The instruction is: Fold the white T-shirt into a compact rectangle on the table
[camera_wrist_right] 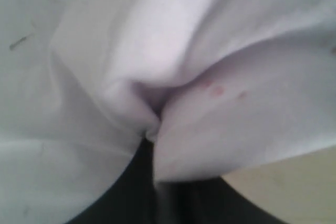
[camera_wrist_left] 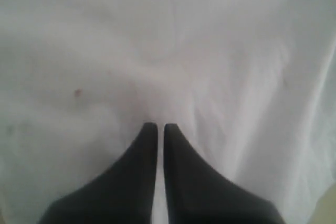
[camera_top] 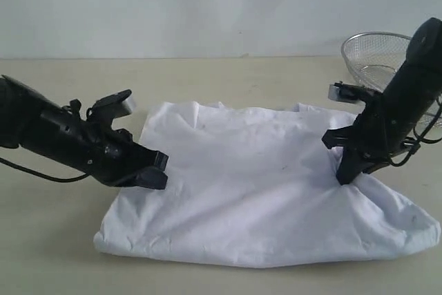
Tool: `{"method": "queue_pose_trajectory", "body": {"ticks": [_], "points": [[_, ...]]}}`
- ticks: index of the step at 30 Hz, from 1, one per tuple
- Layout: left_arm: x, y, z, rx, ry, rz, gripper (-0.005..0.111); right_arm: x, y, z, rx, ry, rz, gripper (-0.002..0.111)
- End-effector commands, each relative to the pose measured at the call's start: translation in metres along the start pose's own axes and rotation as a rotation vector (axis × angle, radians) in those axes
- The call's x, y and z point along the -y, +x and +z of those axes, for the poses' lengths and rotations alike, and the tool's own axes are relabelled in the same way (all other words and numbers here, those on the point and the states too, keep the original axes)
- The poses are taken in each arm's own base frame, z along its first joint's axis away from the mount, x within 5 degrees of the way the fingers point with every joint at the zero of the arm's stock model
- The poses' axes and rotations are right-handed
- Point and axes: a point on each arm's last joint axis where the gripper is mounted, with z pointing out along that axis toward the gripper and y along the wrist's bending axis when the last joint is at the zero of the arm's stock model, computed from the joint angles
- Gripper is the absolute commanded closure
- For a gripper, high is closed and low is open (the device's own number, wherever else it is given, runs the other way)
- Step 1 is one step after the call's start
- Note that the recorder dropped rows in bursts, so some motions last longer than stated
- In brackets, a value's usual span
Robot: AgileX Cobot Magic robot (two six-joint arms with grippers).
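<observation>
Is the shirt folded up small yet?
Not yet. The shirt lies wide and rumpled on the table, not a neat rectangle.

Creased cloth T-shirt (camera_top: 255, 184); matte table (camera_top: 55, 240)

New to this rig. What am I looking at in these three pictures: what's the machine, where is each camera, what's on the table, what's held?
It is a robot with two black arms, each ending in a two-fingered tool. The wide picture comes from a camera off the arms. The other two come from a camera on each wrist, looking along the fingers. On the table lies a crumpled white shirt, with a wire-mesh basket behind it on the right. The left tool is shut at the shirt's left edge; whether it pinches cloth is unclear. The right tool is shut on a bunched fold of the shirt near its right side.
</observation>
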Motion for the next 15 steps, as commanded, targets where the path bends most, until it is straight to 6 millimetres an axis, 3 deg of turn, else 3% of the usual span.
{"method": "queue_pose_trajectory", "body": {"ticks": [1,8,11,15], "points": [[-0.006,0.011,0.017,-0.061,0.013,-0.047,0.102,0.008,0.002,-0.017,0.051,0.120,-0.055,0.109],[-0.008,0.016,0.025,-0.078,0.053,-0.044,0.102,-0.026,0.000,-0.059,0.224,0.028,-0.070,0.109],[-0.008,0.014,0.025,-0.070,0.055,-0.046,0.102,-0.050,-0.001,-0.061,0.234,0.016,-0.130,0.109],[-0.008,0.014,0.025,-0.066,0.057,-0.037,0.102,-0.088,-0.004,-0.049,0.231,0.008,-0.192,0.109]]}}
